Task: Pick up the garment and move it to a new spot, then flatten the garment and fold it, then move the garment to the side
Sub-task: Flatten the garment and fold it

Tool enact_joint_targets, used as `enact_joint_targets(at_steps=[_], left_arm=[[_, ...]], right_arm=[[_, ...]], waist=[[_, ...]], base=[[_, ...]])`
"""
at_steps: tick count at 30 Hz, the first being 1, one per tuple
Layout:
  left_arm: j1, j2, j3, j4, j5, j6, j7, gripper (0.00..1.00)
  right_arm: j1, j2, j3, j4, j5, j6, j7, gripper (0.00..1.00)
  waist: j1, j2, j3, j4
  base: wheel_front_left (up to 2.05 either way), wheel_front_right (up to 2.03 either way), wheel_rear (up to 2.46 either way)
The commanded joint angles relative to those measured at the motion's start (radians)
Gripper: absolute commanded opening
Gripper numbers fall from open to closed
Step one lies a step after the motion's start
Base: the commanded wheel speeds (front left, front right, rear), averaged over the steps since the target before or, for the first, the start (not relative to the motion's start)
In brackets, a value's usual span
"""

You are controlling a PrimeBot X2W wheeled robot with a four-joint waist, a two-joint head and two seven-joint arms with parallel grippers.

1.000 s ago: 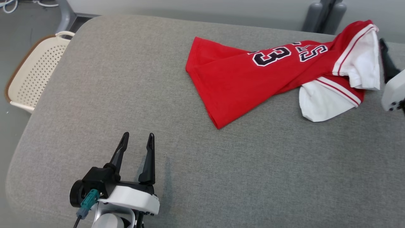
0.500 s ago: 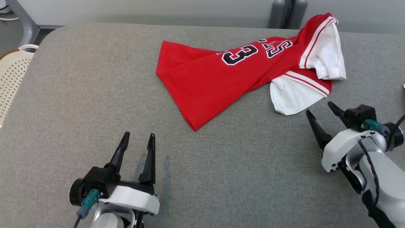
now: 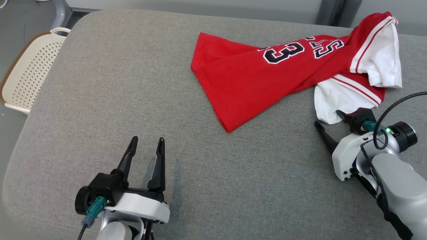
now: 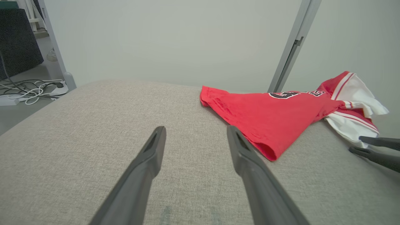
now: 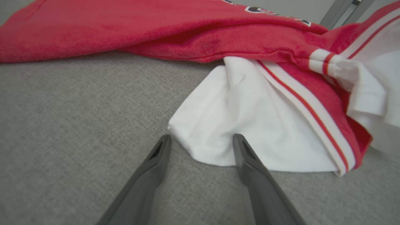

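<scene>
Jaws of the right pincer (image 5: 201,137) are spread wide and closed on nothing. In the right wrist view its two tips straddle the rounded lower edge of the garment's white sleeve (image 5: 250,125). Half a second ago this pincer stood just clear of that sleeve, and it has since closed in on it. The head camera has also swung, so the garment's new place in that view is no move of the cloth.

The left pincer (image 3: 147,138) is equally wide open and empty. It sits well apart from the garment, off its red hem corner, as before.

The garment (image 3: 253,80), a red jersey with white sleeves and red-and-white striped trim, lies crumpled on the grey surface (image 3: 133,83). It carries a large black "3" outlined in white beside a partly folded digit. Further characters nearer the sleeves are partly creased, but an "S" can be read.

A cream perforated basket (image 3: 30,73) sits beyond the surface's edge, on the garment's hem side.
</scene>
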Motion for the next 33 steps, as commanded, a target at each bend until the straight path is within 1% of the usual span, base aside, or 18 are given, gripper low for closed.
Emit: enact_joint_targets(at_steps=[1, 2, 3, 4, 5, 7, 12, 15, 19, 22, 23, 26, 27, 28, 33], left_arm=[[-0.018, 0.003, -0.001, -0.005, -0.005, 0.007, -0.005, 1.00], [-0.020, 0.003, -0.002, -0.006, -0.008, 0.008, -0.005, 1.00], [-0.021, 0.003, -0.004, -0.006, -0.010, 0.009, -0.005, 1.00], [-0.022, 0.003, -0.005, -0.006, -0.011, 0.010, -0.005, 1.00], [-0.023, 0.003, -0.005, -0.006, -0.013, 0.011, -0.005, 1.00], [-0.022, 0.003, -0.005, -0.006, -0.014, 0.012, -0.005, 1.00], [-0.018, 0.004, 0.003, -0.007, -0.011, 0.017, -0.005, 1.00], [-0.013, 0.003, 0.008, -0.005, -0.006, 0.014, -0.005, 1.00], [-0.004, 0.003, 0.012, -0.005, -0.003, 0.014, -0.005, 1.00], [0.001, 0.003, 0.016, -0.004, 0.000, 0.014, -0.005, 1.00], [0.001, 0.003, 0.016, -0.004, 0.000, 0.014, -0.005, 1.00], [0.011, 0.003, 0.021, -0.002, 0.003, 0.012, -0.005, 1.00], [0.017, 0.003, 0.027, -0.002, 0.005, 0.012, -0.005, 1.00], [0.020, 0.003, 0.029, -0.002, 0.006, 0.012, -0.005, 1.00], [0.027, 0.003, 0.044, -0.006, 0.012, 0.009, -0.005, 1.00]], right_arm=[[-0.014, -0.008, 0.016, 0.022, -0.012, 0.000, 0.006, 1.00], [-0.020, -0.008, 0.026, 0.036, -0.019, 0.000, 0.012, 1.00], [-0.026, -0.007, 0.038, 0.050, -0.026, 0.000, 0.021, 0.69], [-0.032, -0.008, 0.050, 0.063, -0.034, 0.000, 0.025, 0.45], [-0.038, -0.010, 0.061, 0.077, -0.046, 0.000, 0.028, 0.35], [-0.049, -0.009, 0.076, 0.101, -0.056, 0.000, 0.028, 0.00], [-0.089, -0.007, 0.069, 0.114, -0.059, 0.000, -0.033, 0.00], [-0.117, -0.006, 0.053, 0.086, -0.061, 0.000, -0.069, 0.00], [-0.131, -0.019, 0.025, 0.010, -0.069, 0.000, -0.090, 0.00], [-0.117, -0.037, -0.005, -0.091, -0.083, 0.000, -0.096, 0.00], [-0.117, -0.037, -0.005, -0.091, -0.083, 0.000, -0.096, 0.00], [-0.068, -0.062, -0.032, -0.213, -0.103, 0.000, -0.095, 0.00], [-0.023, -0.083, -0.044, -0.299, -0.104, 0.000, -0.091, 0.00], [0.006, -0.096, -0.049, -0.347, -0.105, 0.000, -0.077, 0.00], [0.178, -0.178, -0.087, -0.600, -0.101, 0.000, 0.053, 0.00]], waist=[[0.0000, 0.0000, 0.006, 0.012], [0.0000, 0.0000, 0.008, 0.015], [0.0000, 0.0000, 0.009, 0.018], [0.0000, 0.0000, 0.010, 0.020], [0.0000, 0.0000, 0.011, 0.023], [0.0000, 0.0000, 0.013, 0.025], [0.0000, 0.0000, 0.011, 0.015], [0.0000, 0.0000, 0.004, -0.001], [0.0000, 0.0000, -0.010, -0.028], [0.0000, 0.0000, -0.022, -0.051], [0.0000, 0.0000, -0.022, -0.051], [0.0000, 0.0000, -0.036, -0.074], [0.0000, 0.0000, -0.045, -0.091], [0.0000, 0.0000, -0.049, -0.101], [0.0000, 0.0000, -0.062, -0.147]], base=[[0.00, 0.00, 0.00], [0.00, 0.00, 0.00], [0.00, 0.00, 0.00], [0.00, 0.00, 0.00], [0.00, 0.00, 0.00], [0.00, 0.00, 0.00], [0.00, 0.00, 0.00], [0.00, 0.00, 0.00], [0.00, 0.00, 0.00], [0.00, 0.00, 0.00], [0.00, 0.00, 0.00], [0.00, 0.00, 0.00], [0.00, 0.00, 0.00], [0.00, 0.00, 0.00], [0.00, 0.00, 0.00]])
